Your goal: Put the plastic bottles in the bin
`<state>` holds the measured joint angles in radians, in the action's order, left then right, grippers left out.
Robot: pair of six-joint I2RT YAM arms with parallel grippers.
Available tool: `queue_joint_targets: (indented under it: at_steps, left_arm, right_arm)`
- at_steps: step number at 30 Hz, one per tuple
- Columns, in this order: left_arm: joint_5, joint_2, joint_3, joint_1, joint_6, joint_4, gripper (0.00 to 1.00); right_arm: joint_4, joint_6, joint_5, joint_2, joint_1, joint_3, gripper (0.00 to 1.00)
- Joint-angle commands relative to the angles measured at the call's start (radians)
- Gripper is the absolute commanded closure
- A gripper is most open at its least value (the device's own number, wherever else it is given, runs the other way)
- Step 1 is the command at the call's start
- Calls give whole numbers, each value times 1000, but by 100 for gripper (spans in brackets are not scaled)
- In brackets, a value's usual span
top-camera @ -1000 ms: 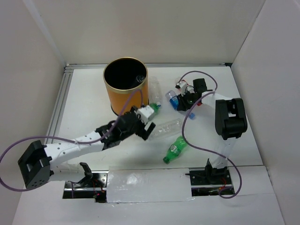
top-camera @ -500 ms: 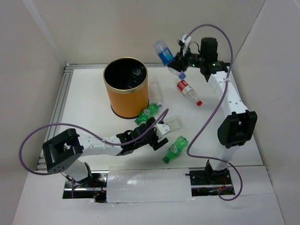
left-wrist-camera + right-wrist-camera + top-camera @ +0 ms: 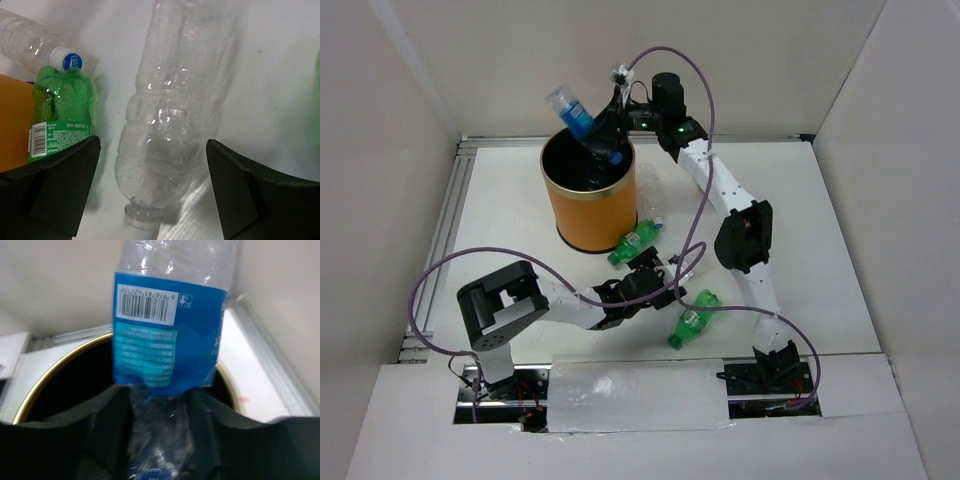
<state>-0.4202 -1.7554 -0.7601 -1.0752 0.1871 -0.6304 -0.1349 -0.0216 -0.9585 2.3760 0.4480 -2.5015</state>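
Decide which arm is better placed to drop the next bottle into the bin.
Right. The right gripper holds the blue-labelled bottle over the bin, ready to release. The left gripper is open around a clear bottle on the table, not gripped.

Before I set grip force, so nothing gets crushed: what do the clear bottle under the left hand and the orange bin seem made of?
Clear bottle: thin glossy transparent plastic, by its see-through, ribbed, dented wall. Orange bin: hard to tell; smooth orange wall, thin pale rim, possibly card or metal.

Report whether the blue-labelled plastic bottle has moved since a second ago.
Yes. The blue-labelled plastic bottle went left, from right of the tall orange bin to over its opening.
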Motion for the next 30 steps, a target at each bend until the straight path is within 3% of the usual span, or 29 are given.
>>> queue_joint_targets:
  at_steps: [1, 3, 4, 5, 10, 11, 12, 13, 15, 22, 25, 26, 30]
  left_arm:
    - [-58, -38, -60, 7, 28, -117, 0]
    - [-49, -52, -70, 8, 8, -106, 6]
    - [-49, -62, -70, 8, 8, -97, 9]
    - [-37, -62, -79, 8, -3, -97, 19]
    - [-15, -73, -79, 8, -3, -97, 52]
    - [-5, -73, -79, 8, -3, -88, 66]
    - [-5, -73, -79, 8, -12, -88, 72]
    - [-5, -73, -79, 8, -12, -78, 88]
    - [-5, -73, -79, 17, -23, -65, 97]
    - [32, 117, -136, 17, -32, 24, 100]
    - [63, 244, -192, 63, -73, 57, 100]
    - [63, 275, -215, 98, -90, 57, 100]
    - [119, 391, -269, 214, -162, 43, 100]
  right_arm:
    - [43, -69, -48, -24, 24, -5, 30]
    - [23, -57, -57, -50, 24, 9, 19]
    - [23, -57, -57, -87, 11, 9, 9]
    - [23, -72, -57, -131, -17, 41, 6]
    - [2, -81, -39, -272, -141, 163, 5]
    - [-14, -58, -39, -294, -166, 185, 5]
    - [-28, -49, -39, -316, -192, 232, 5]
    - [-57, -49, -39, -355, -245, 260, 5]
    - [-78, -14, -48, -394, -301, 355, 5]
    - [-186, 185, -23, -601, -514, 761, 5]
    - [-209, 274, 1, -693, -554, 954, 10]
    - [-209, 288, 1, -736, -575, 1004, 13]
    - [-187, 345, 43, -813, -617, 1207, 38]
